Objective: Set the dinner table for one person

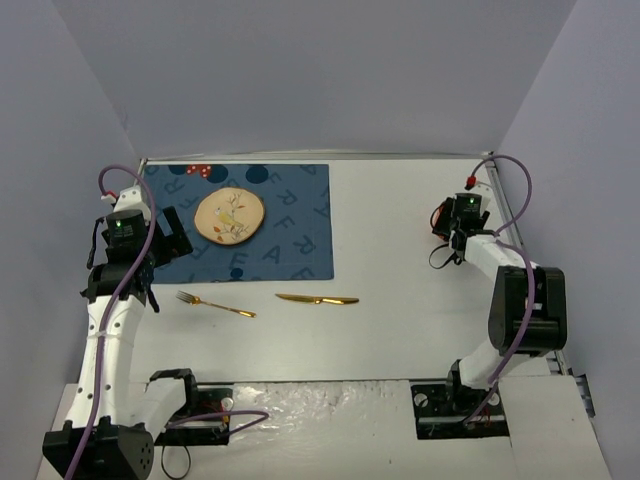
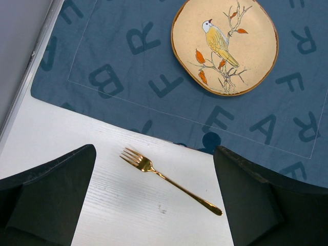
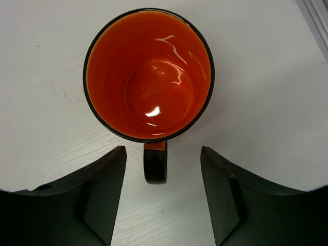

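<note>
Things laid on the table (image 1: 400,240)
A plate (image 1: 229,215) is set on the placemat (image 1: 290,245) at far left. Just before the placemat, a fork (image 1: 215,304) is laid left of a knife (image 1: 317,299). A mug (image 3: 148,74) is stood well apart, far right.

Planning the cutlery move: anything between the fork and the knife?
Nothing. In the top view the fork and knife lie apart on the dinner table, with only bare white tabletop between them.
</note>
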`<state>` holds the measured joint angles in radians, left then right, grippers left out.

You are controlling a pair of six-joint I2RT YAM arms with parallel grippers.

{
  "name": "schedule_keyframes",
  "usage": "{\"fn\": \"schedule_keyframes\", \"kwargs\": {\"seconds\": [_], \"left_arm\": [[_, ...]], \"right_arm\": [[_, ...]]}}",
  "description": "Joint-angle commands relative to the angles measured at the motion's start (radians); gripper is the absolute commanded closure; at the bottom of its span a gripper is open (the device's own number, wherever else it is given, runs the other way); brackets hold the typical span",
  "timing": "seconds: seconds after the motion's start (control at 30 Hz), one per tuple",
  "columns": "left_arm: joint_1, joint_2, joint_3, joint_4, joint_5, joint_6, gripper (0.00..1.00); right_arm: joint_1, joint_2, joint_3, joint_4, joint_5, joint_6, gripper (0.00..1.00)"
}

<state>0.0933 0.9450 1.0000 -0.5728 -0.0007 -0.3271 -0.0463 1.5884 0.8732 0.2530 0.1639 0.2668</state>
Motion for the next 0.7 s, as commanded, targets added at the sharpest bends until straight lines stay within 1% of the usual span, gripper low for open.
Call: {"fn": "schedule_keyframes", "kwargs": {"seconds": [0.0,0.3,0.57,0.6,0.67], "left_arm": [[0.008,-0.003,0.014,0.040,-0.002,-0.012,0.03],[0.008,0.001,0.014,0.040,0.001,-0.013,0.03],[0.008,0.003,0.014,0.040,0.001,-0.013,0.03],[0.008,0.003,0.014,0.041,0.001,-0.013,0.03],[0.008,0.003,0.014,0.042,0.001,-0.013,0.03]], "right_arm": [[-0.006,0.032,0.041,0.087,-0.032,-0.037,0.46],[-0.006,0.056,0.041,0.131,-0.017,-0.056,0.54],[-0.006,0.061,0.035,0.152,0.000,-0.080,0.71],[-0.006,0.060,0.033,0.152,0.002,-0.085,0.71],[-0.006,0.053,0.035,0.153,0.002,-0.098,0.80]]}}
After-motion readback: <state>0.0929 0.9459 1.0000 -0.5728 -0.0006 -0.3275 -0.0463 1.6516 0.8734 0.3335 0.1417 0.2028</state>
